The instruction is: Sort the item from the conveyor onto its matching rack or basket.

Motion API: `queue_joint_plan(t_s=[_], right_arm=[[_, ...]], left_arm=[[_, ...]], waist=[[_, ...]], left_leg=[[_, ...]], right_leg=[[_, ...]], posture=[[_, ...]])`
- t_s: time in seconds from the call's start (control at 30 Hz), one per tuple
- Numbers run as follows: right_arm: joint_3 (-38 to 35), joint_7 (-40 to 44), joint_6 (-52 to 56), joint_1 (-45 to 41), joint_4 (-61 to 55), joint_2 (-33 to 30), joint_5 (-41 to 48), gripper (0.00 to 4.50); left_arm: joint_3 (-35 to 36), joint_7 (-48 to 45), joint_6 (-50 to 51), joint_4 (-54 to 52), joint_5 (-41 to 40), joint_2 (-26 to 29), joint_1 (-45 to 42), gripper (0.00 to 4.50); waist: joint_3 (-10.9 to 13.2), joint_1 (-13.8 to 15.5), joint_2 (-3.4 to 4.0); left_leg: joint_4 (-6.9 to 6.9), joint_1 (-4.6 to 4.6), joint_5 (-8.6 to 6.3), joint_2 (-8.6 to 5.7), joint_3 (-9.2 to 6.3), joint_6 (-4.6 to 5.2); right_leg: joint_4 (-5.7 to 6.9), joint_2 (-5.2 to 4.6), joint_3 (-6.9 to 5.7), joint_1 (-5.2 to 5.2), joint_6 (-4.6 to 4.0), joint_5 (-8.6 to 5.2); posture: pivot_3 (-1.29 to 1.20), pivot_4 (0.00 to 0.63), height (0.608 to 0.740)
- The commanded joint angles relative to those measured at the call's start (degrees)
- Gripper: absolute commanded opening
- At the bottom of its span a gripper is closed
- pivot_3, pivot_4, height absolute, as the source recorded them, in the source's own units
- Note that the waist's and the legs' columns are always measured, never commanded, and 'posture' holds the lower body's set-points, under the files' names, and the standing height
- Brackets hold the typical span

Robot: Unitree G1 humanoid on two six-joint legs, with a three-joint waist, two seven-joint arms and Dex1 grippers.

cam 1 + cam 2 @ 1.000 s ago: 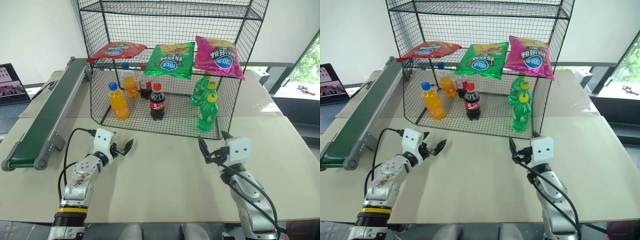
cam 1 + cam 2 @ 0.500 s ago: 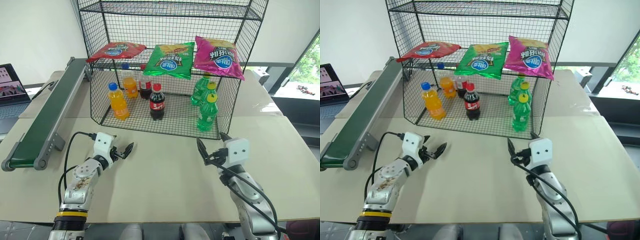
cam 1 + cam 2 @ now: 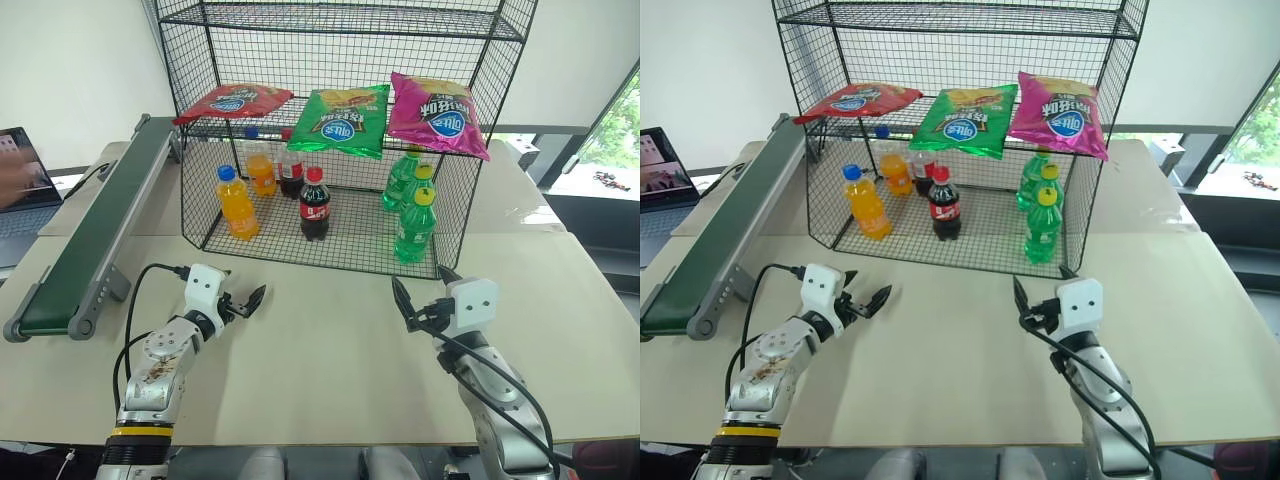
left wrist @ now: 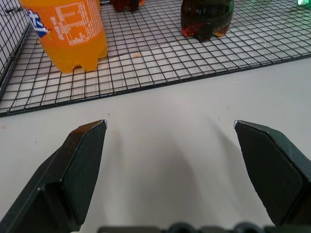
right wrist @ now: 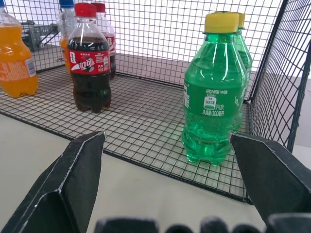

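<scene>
The red bag (image 3: pixel 234 101) lies on the rack (image 3: pixel 470 190)'s middle tier, left of the green bag (image 3: pixel 343 120); it looks light, crinkly, slippery, best pinched at a sealed edge. Both pincers, left (image 3: pixel 246 302) and right (image 3: pixel 406 302), hover wide and empty over the surface (image 3: pixel 330 360).

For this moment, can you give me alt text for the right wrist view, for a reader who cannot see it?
The right gripper, open and empty, points over the table at the black wire rack. On the rack's bottom tier stand green soda bottles, cola bottles and orange soda bottles.
</scene>
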Motion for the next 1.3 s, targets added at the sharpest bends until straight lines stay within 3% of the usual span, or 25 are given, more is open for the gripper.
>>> queue_joint_plan(t_s=[0.03, 0.9, 1.3], right_arm=[[-0.09, -0.55, -0.56, -0.23, -2.93, 0.10, -0.35, 4.50], [-0.60, 0.04, 0.59, 0.03, -3.71, -0.53, -0.22, 4.50], [0.12, 2.47, 1.86, -2.36, -3.09, -1.48, 0.95, 4.50]], left_arm=[[0.58, -0.44, -0.31, -1.82, -0.65, 0.50, -1.02, 4.48], [0.74, -0.43, -0.18, -1.17, -0.37, 0.17, -1.89, 4.48], [4.27, -2.30, 1.97, -4.96, -4.67, 1.60, 1.50, 4.48]], waist=[[0.00, 0.02, 0.00], [-0.02, 0.02, 0.01], [-0.03, -0.09, 0.03]], left_leg=[[0.00, 0.00, 0.00, 0.00, 0.00, 0.00], [0.04, -0.01, -0.01, 0.01, 0.00, 0.02], [0.06, -0.01, -0.02, 0.02, 0.00, 0.03]], right_leg=[[0.00, 0.00, 0.00, 0.00, 0.00, 0.00], [0.01, 0.04, 0.04, 0.00, 0.00, 0.00], [0.03, 0.05, 0.05, 0.00, 0.00, 0.00]], posture=[[0.00, 0.150, 0.738], [0.00, 0.150, 0.738], [0.00, 0.150, 0.738]])
